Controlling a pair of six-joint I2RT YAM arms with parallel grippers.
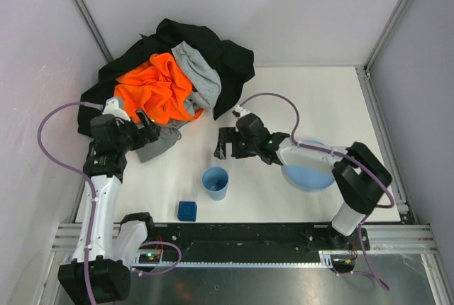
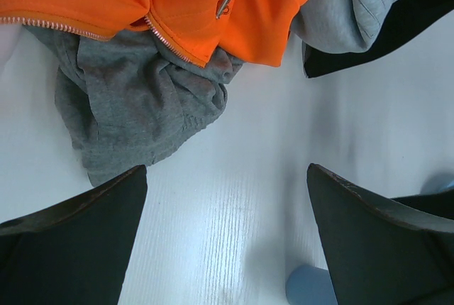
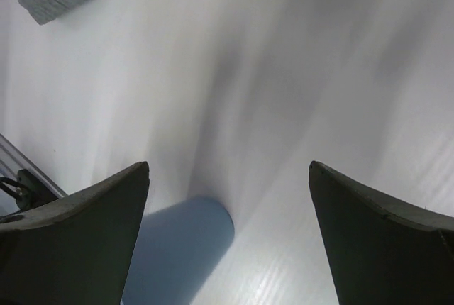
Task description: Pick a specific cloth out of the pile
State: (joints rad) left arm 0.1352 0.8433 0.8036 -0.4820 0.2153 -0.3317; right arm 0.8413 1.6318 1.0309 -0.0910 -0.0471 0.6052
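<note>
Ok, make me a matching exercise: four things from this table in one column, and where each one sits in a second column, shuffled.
1 orange garment
2 blue cup
3 blue block
4 blue plate

A partly under the right arm
B on the black garment
C middle of the table
D closest to the near edge

Pairs: 1-B, 2-C, 3-D, 4-A

White table: pile in far-left corner, grey cloth at its near edge; blue cup, blue cube, blue plate nearer front.
</note>
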